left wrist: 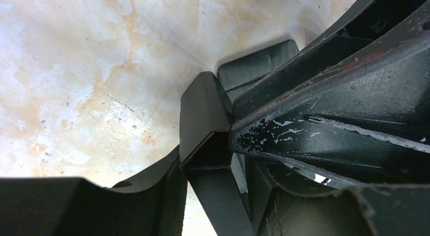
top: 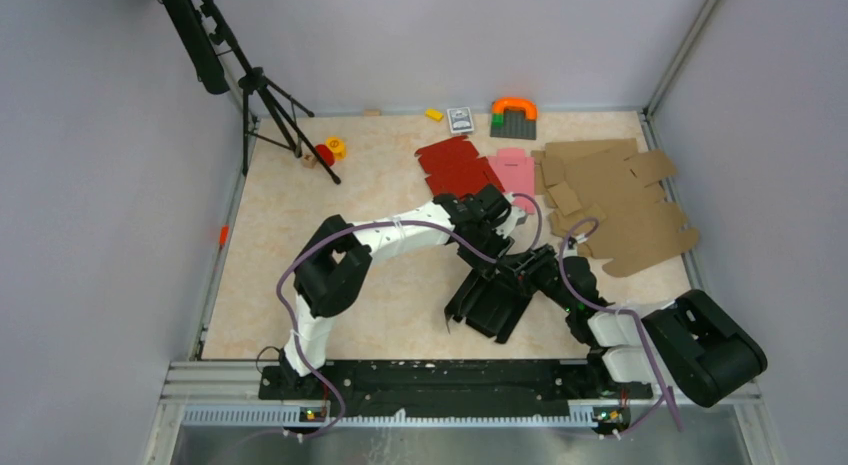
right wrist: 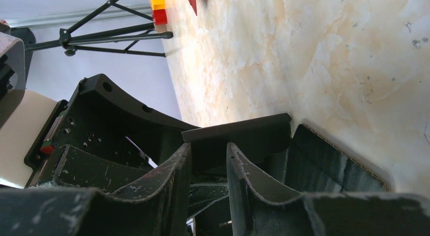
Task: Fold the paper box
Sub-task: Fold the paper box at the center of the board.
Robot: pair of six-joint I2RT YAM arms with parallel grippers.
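The black paper box (top: 495, 305) lies partly folded near the table's front centre, with flaps raised. My left gripper (top: 508, 257) reaches down onto its far edge. In the left wrist view its jaws (left wrist: 218, 182) straddle a raised black panel (left wrist: 203, 109), and a sliver of light shows beside the panel. My right gripper (top: 537, 277) meets the box from the right. In the right wrist view its fingers (right wrist: 209, 150) stand apart just under a black flap (right wrist: 238, 130), with nothing clamped between them. The two grippers nearly touch.
A red blank (top: 460, 165) and a pink blank (top: 515, 168) lie at the back. Brown cardboard blanks (top: 615, 200) are spread at the right. A black tripod (top: 265, 95) stands at the back left. Small toys (top: 514, 110) line the far wall.
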